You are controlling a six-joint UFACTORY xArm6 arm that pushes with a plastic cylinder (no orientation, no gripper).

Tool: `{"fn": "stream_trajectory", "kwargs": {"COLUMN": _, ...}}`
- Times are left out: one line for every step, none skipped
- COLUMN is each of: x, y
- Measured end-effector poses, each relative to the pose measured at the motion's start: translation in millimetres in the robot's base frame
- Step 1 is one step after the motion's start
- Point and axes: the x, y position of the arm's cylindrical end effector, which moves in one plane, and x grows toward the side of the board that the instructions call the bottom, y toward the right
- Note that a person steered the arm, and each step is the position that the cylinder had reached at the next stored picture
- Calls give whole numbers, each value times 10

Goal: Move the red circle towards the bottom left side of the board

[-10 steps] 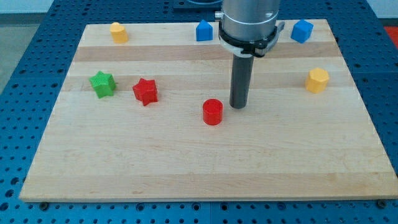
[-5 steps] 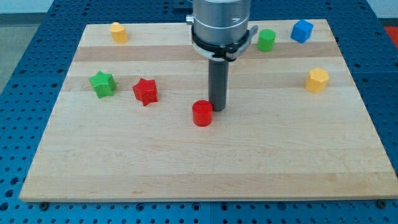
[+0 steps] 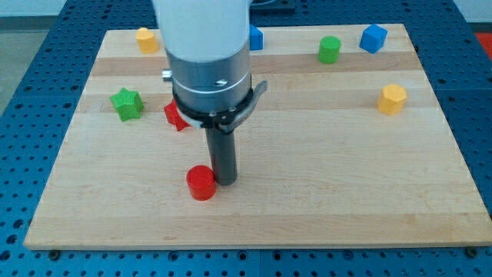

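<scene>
Camera view shows the wooden board (image 3: 430,192) filling most of the picture, with the arm's pale body (image 3: 204,38) and dark rod coming down over its middle. There is no gripper here to be apart or together; my tip (image 3: 224,181) simply rests on the board. The red circle (image 3: 201,183) sits just to the tip's left in the view, touching it or very nearly so, in the lower-left-centre of the board.

The step in hand looks like the push itself: the tip is behind the circle on its right side, and the bottom left corner is not yet reached. I judge the next move calls for a push leftward and slightly down, keeping the tip centred behind the circle so it does not slip off round the side.

Up and left of the tip, partly behind the arm, is the red star (image 3: 174,117), and farther left the green star (image 3: 127,104); neither lies on that path.
</scene>
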Motion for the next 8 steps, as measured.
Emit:
{"fn": "stream_trajectory", "kwargs": {"x": 124, "y": -87}}
{"fn": "stream_trajectory", "kwargs": {"x": 140, "y": -235}}
{"fn": "stream_trajectory", "kwargs": {"x": 254, "y": -396}}
{"fn": "stream_trajectory", "kwargs": {"x": 370, "y": -545}}
{"fn": "stream_trajectory", "kwargs": {"x": 436, "y": -701}}
{"fn": "stream_trajectory", "kwargs": {"x": 431, "y": -726}}
{"fn": "stream_trajectory", "kwargs": {"x": 307, "y": -673}}
{"fn": "stream_trajectory", "kwargs": {"x": 193, "y": -674}}
